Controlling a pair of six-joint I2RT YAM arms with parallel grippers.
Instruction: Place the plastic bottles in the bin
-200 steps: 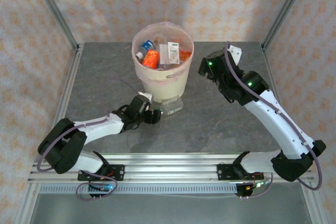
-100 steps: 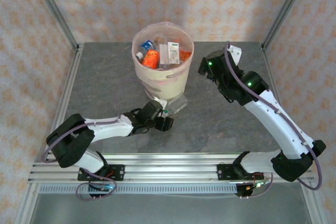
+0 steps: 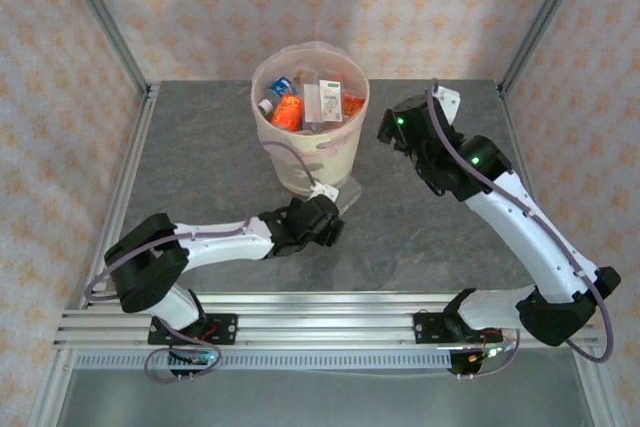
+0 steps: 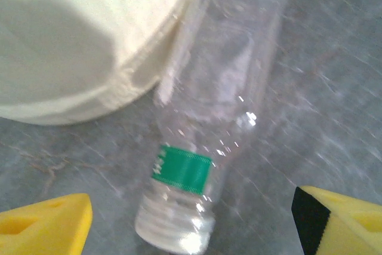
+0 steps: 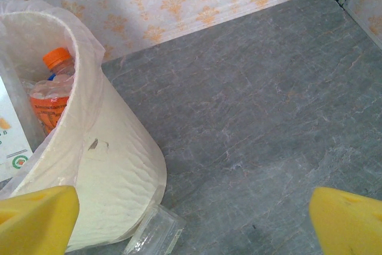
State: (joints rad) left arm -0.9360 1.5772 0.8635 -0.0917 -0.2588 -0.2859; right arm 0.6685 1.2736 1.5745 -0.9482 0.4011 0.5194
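The cream bin (image 3: 318,152) with a pink liner stands at the back middle of the table and holds several plastic bottles (image 3: 288,111). One clear bottle (image 3: 346,195) with a green label lies on the table against the bin's base. In the left wrist view this bottle (image 4: 218,100) points its cap at the camera. My left gripper (image 3: 325,221) is open just in front of the cap, its yellow fingers (image 4: 51,226) wide on either side and touching nothing. My right gripper (image 3: 396,130) hangs open right of the bin, empty. The right wrist view shows the bin (image 5: 101,171) and the bottle's end (image 5: 153,234).
The grey stone-pattern table (image 3: 430,237) is open to the right and front of the bin. Metal frame posts (image 3: 100,17) stand at the back corners before patterned walls. An aluminium rail (image 3: 320,322) carrying both arm bases runs along the near edge.
My left arm has swung right along the front of the bin to the lying bottle, and its jaws have stayed open. The right arm has not moved.
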